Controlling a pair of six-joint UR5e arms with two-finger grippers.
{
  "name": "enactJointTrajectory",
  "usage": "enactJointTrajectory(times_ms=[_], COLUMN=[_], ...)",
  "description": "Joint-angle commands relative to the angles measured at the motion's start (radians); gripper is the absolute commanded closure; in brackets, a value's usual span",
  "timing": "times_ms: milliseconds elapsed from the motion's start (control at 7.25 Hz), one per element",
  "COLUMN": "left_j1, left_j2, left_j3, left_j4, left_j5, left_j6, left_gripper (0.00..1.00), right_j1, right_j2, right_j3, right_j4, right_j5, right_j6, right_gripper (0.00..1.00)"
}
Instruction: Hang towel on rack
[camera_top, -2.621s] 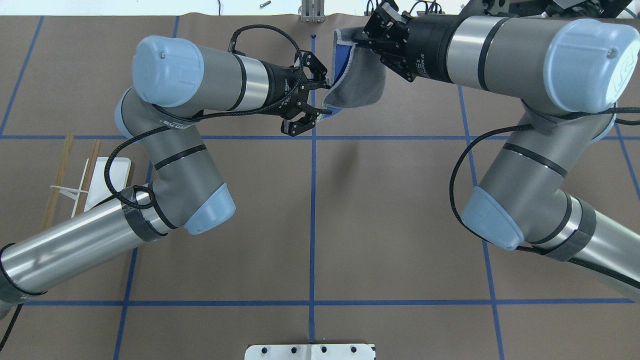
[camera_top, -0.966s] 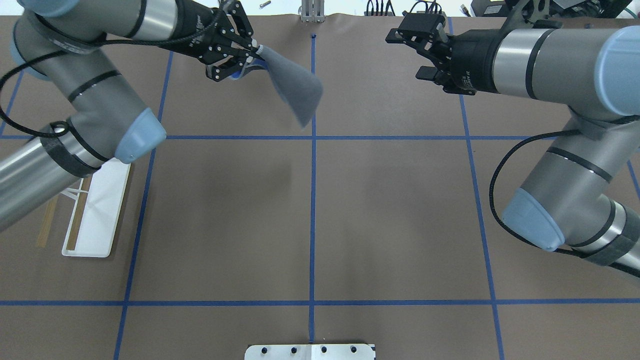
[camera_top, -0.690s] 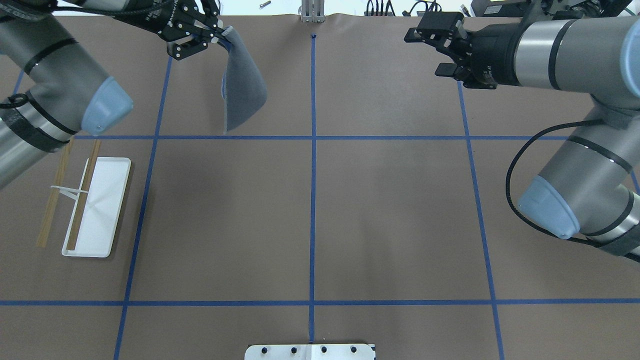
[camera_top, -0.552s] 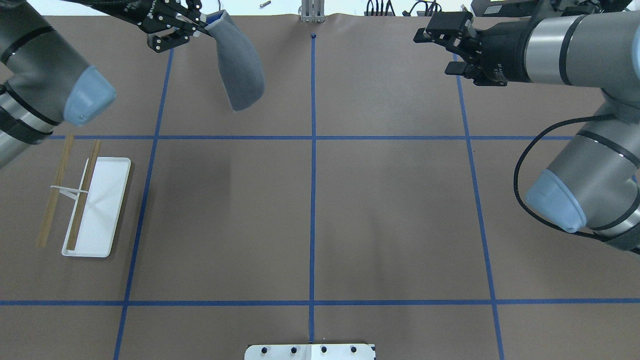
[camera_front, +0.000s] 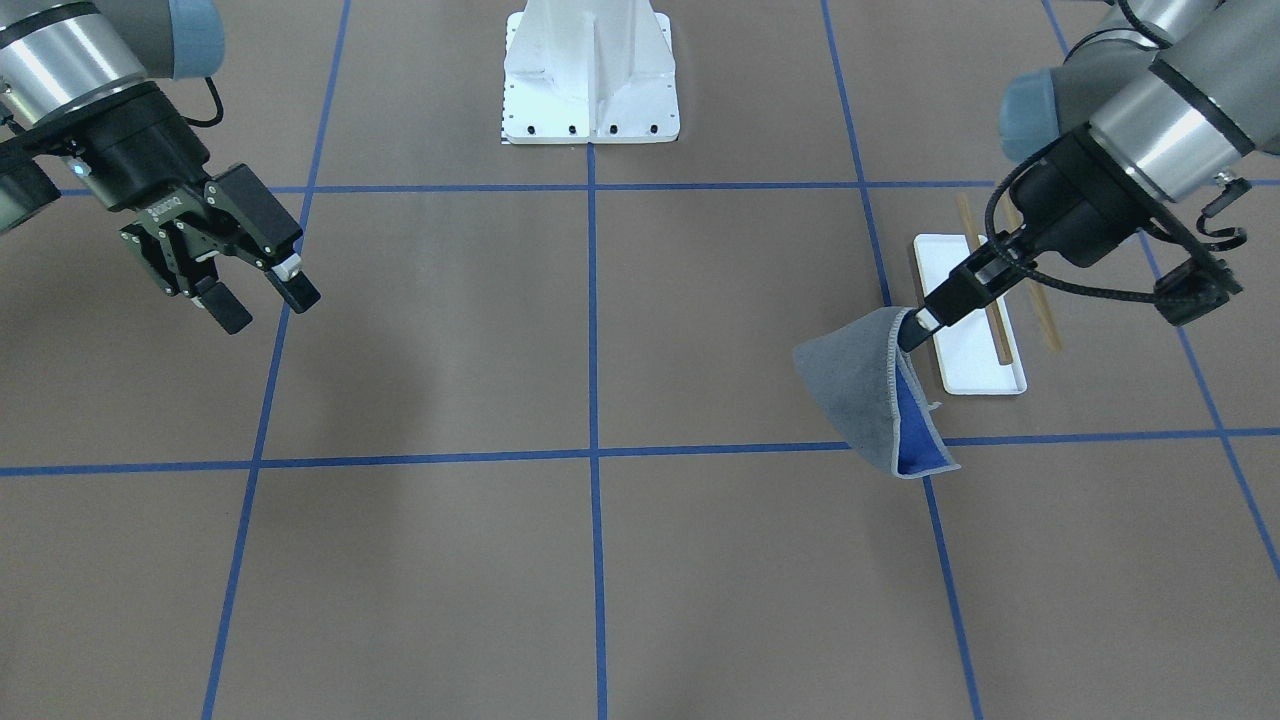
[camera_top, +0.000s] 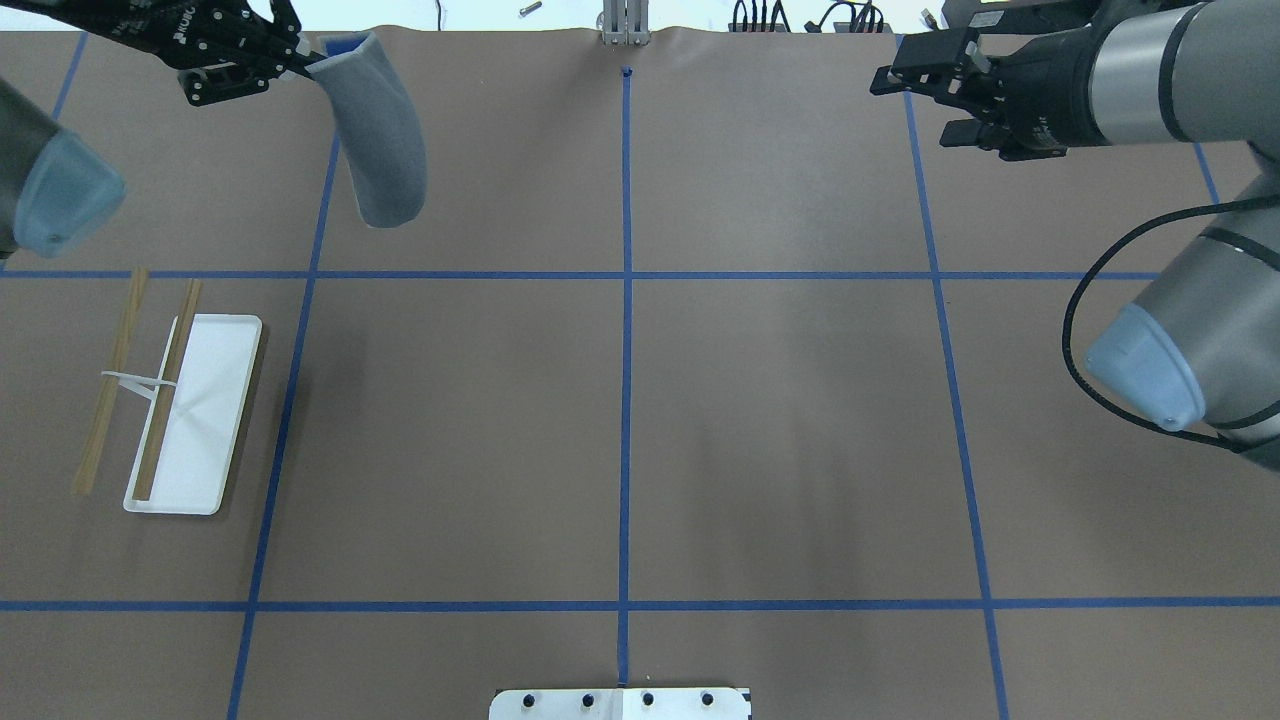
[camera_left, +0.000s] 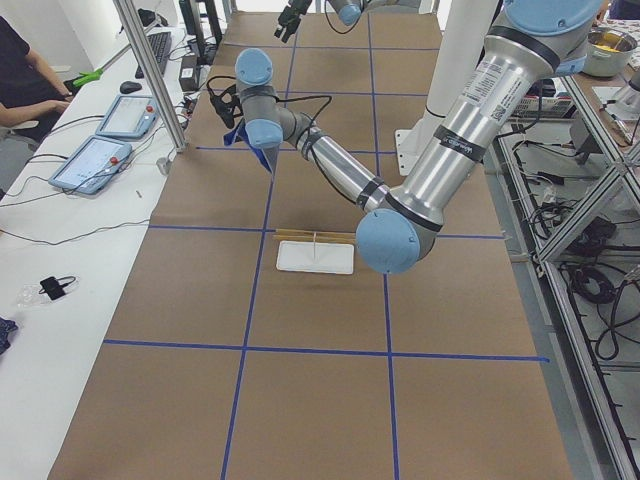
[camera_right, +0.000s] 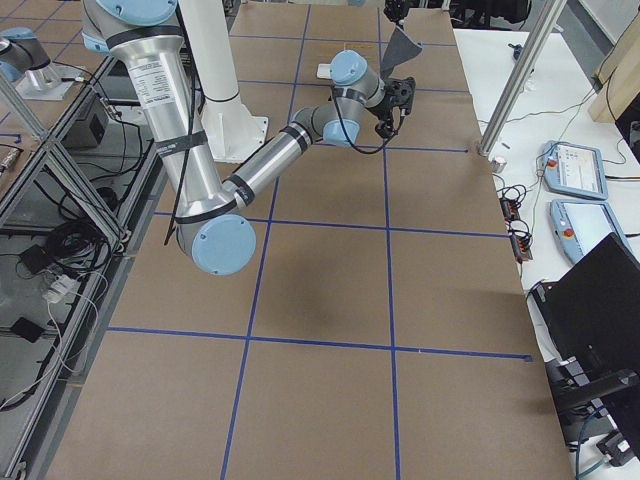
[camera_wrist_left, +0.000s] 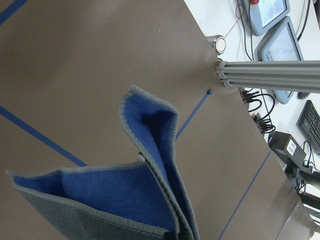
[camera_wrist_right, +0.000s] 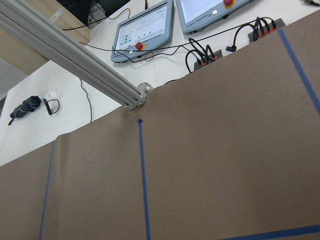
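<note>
My left gripper is shut on one corner of the towel and holds it in the air at the far left of the table. The towel hangs folded, grey outside and blue inside, as the front view and the left wrist view show. There my left gripper is past the far end of the rack. The rack stands on the table at the left, with its white base and two tan rods bare. My right gripper is open and empty at the far right, seen at the far left in the front view.
The large white bolted pedestal stands at the robot's base. An aluminium post rises at the table's far edge, with operator tablets and a seated person beyond it. Blue tape lines grid the brown table.
The right gripper let go of the towel and drew back to the right. The left gripper carried the hanging towel from the table's centre to the far left.
</note>
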Motion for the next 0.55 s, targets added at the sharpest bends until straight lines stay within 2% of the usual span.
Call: enactJointTrajectory(times_ms=[0, 138, 414], left_j1=[-0.014, -0.016, -0.017], left_j2=[0.099, 0.148, 0.269], left_j3=[-0.051, -0.082, -0.149], left_j4=[0.0, 0.0, -0.001], left_j5=[-0.011, -0.009, -0.008], left_j6=[0.176, 0.244, 0.342], left_gripper=[1.0, 1.0, 1.0], right_j1=[0.101, 0.144, 0.201], right_j2=[-0.064, -0.1, -0.103], right_j3=[0.005, 0.002, 0.002], right_j4=[-0.099, -0.162, -0.289], right_j5=[0.025, 0.028, 0.041], right_j6=[-0.238, -0.433, -0.648], right_gripper=[0.0, 0.0, 0.0])
